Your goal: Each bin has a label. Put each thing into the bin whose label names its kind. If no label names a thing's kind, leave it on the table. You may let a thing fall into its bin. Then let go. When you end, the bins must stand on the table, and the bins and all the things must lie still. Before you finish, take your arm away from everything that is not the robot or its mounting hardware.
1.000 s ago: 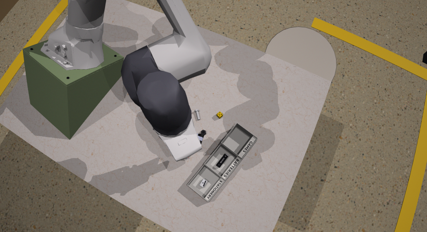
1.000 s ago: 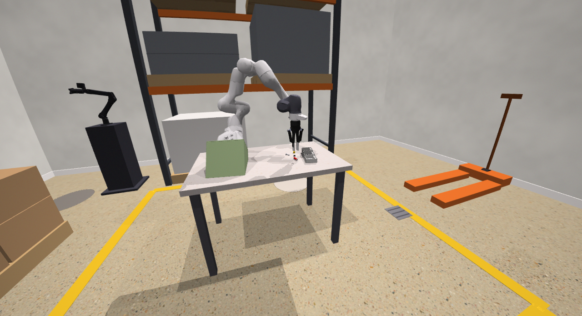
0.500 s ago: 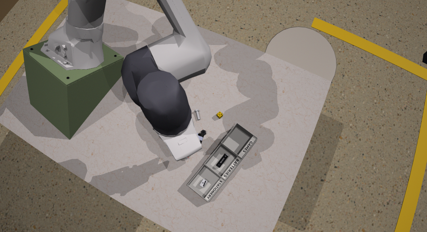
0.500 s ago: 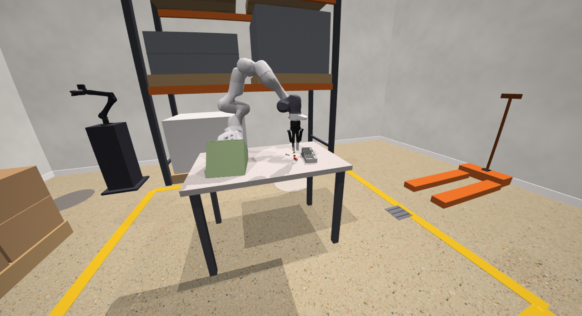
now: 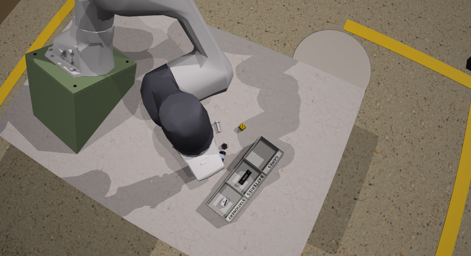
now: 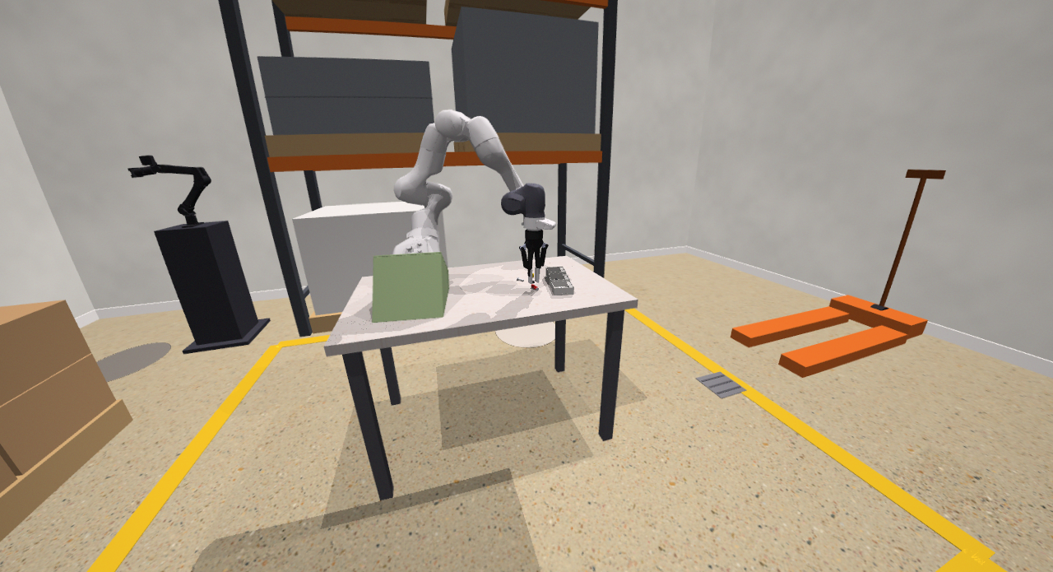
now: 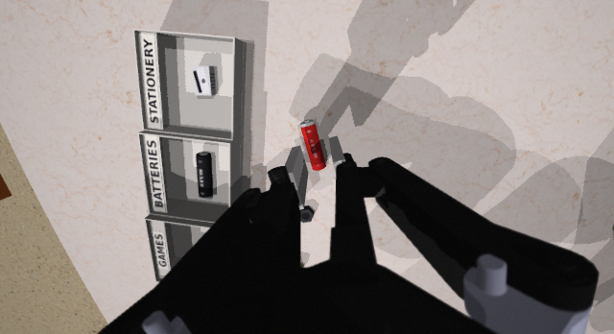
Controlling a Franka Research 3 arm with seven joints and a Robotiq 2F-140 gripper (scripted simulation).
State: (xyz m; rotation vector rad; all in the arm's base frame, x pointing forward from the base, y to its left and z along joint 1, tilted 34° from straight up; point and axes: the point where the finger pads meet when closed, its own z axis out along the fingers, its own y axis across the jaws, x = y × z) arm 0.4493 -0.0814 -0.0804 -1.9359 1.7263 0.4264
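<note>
Over the desk (image 5: 312, 122) (image 6: 478, 314) (image 7: 432, 113), the claw (image 6: 533, 277) (image 7: 318, 155) points down, partly open with nothing in its hold. Beside it stand the labelled bins (image 5: 246, 180) (image 6: 559, 281) (image 7: 187, 133), a black battery (image 5: 244, 177) (image 7: 204, 175) in BATTERIES, a sharpener (image 5: 224, 202) (image 7: 205, 81) in STATIONERY. Beneath the claw lies a red battery (image 6: 534, 287) (image 7: 313, 146); near it are a bolt (image 5: 217, 126) (image 6: 519, 279), a yellow die (image 5: 242, 126) and a dark nut (image 5: 224, 146) (image 7: 306, 214).

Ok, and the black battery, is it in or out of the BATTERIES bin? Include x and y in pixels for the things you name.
In. The top and wrist views show the black battery (image 5: 244, 177) (image 7: 204, 175) lying inside the BATTERIES bin (image 5: 235, 190) (image 7: 188, 212), within its walls.
</note>
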